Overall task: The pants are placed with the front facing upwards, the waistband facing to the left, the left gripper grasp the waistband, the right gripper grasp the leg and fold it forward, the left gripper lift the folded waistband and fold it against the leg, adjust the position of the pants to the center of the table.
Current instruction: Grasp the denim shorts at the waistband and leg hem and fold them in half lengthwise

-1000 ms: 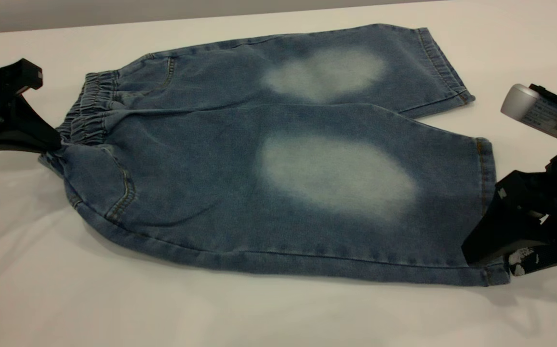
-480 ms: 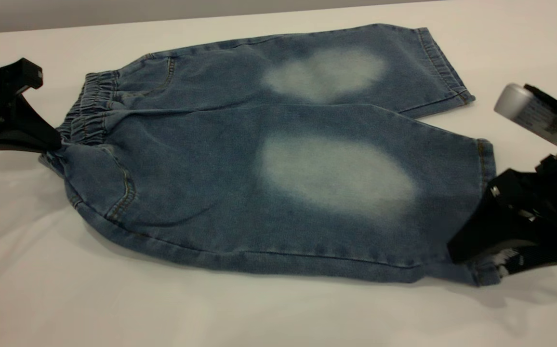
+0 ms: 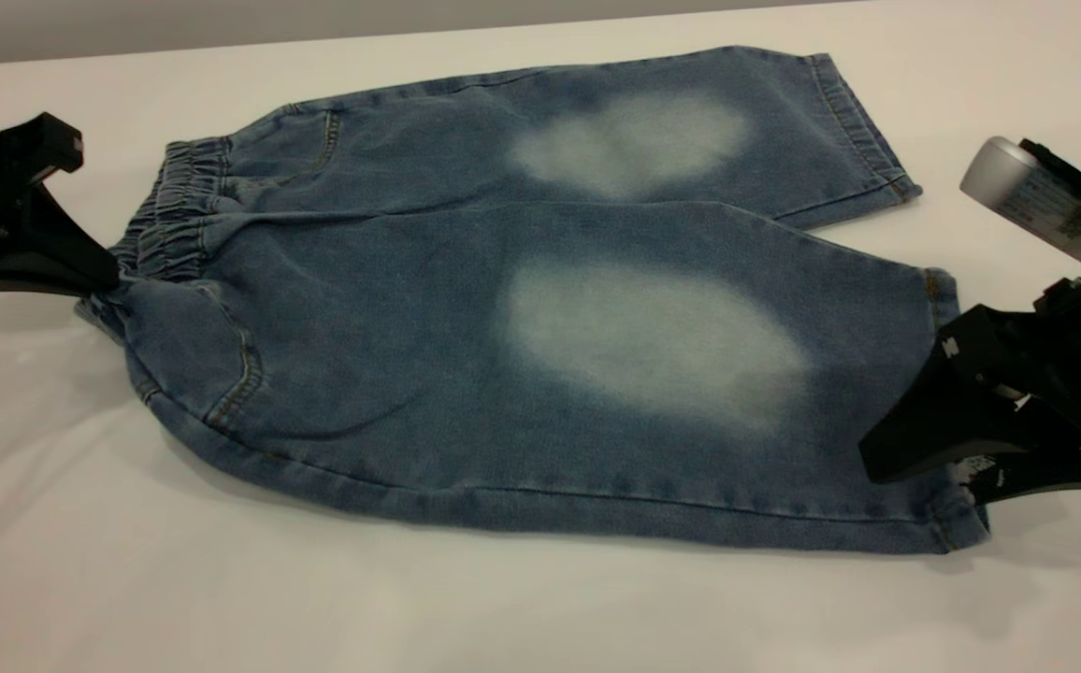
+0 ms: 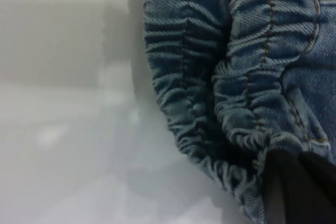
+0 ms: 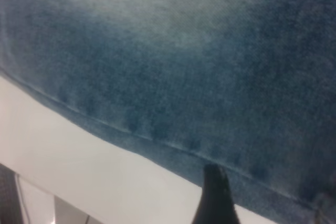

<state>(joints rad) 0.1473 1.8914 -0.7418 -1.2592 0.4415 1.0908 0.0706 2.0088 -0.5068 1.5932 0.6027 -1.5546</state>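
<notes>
- Pants [image 3: 522,308]: blue denim, spread flat on the white worktop [image 3: 223,598], front side up, two pale faded oval patches showing, one on each leg
- Waistband [image 3: 171,210]: gathered elastic edge at the exterior view's left end of the pants; legs run toward the right, hems at the right end
- Left gripper [image 3: 96,280]: black, at the near corner of the waistband, tip touching the ruched denim; left wrist view shows a dark fingertip [image 4: 294,187] against the gathered fabric; whether it is clenched on the cloth cannot be told
- Right gripper [image 3: 924,467]: black, at the near leg's hem corner, upper finger lying over the denim, lower finger beside the hem edge; grasp on the cloth cannot be told
- Right wrist view: one dark fingertip [image 5: 212,198] at the stitched side edge of the leg
</notes>
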